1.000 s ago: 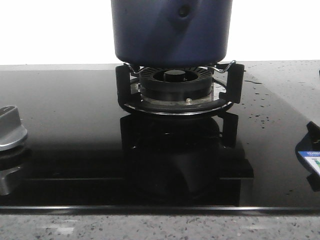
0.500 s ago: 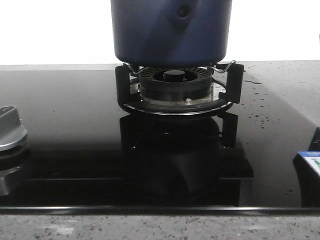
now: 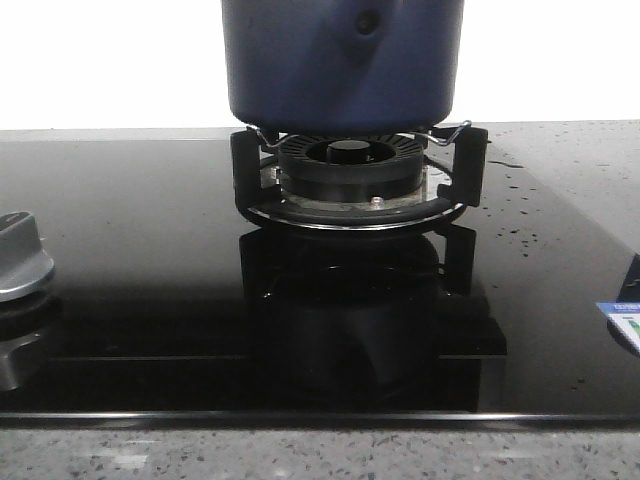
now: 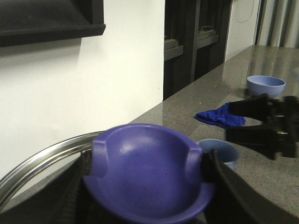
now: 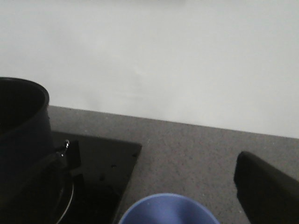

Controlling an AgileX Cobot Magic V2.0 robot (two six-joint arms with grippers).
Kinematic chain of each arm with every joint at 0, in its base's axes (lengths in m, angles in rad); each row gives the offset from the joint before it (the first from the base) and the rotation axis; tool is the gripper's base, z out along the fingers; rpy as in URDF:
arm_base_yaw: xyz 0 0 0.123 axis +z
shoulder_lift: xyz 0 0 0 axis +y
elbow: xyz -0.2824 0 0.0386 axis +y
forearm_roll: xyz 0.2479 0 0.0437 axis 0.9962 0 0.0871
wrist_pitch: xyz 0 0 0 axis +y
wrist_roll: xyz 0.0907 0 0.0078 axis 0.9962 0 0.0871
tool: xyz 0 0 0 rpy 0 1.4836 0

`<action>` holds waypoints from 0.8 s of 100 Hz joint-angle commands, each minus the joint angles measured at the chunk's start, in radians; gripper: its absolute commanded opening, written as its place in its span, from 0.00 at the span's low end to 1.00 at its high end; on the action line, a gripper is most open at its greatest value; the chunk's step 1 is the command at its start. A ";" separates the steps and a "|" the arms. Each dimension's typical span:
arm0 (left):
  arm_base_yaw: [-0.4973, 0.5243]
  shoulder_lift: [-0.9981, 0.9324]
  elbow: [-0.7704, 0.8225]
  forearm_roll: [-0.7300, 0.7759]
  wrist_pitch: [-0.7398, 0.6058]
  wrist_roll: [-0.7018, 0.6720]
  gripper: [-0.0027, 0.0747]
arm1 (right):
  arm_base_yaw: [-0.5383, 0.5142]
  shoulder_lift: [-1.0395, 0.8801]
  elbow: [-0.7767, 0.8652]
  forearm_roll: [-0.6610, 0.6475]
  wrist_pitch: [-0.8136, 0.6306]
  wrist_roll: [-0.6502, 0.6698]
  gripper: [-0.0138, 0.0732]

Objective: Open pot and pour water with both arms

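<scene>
Pot (image 3: 343, 65) sits on burner (image 3: 350, 165), contents not visible. Left pincer (image 4: 147, 186) clamps the lid knob (image 4: 147, 172). Right pincer: can't tell.

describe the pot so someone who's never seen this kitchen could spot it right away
Find the glossy black glass cooktop set into the speckled grey counter. On its single burner grate stands the pot: a large, dark navy cylinder with smooth matte walls, unlike the black ribbed burner underneath.

**Surfaces and Finishes**

A smooth, matt navy metal wall is shown by the pot (image 3: 342, 65). The cooktop (image 3: 150, 260) is seen as glossy black glass, mirror-like. The countertop (image 3: 585, 160) looks speckled stone. A polished steel rim (image 4: 44, 161) and crumpled blue cloth (image 4: 219, 116) are seen.
</scene>
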 commanded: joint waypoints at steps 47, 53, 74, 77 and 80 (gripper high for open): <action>-0.064 0.437 -0.392 -0.078 0.042 0.001 0.37 | 0.000 -0.086 -0.021 -0.015 -0.103 0.060 0.08; -0.064 0.459 -0.397 -0.078 0.042 0.001 0.37 | 0.000 -0.086 -0.021 -0.019 -0.103 0.060 0.08; -0.064 0.512 -0.397 -0.070 0.062 0.001 0.37 | 0.000 -0.086 -0.021 -0.029 -0.103 0.060 0.08; -0.064 0.515 -0.397 -0.070 0.066 0.001 0.37 | 0.000 -0.086 -0.021 -0.029 -0.101 0.060 0.08; -0.064 0.519 -0.397 -0.066 0.068 0.001 0.37 | 0.000 -0.086 -0.021 -0.029 -0.101 0.060 0.08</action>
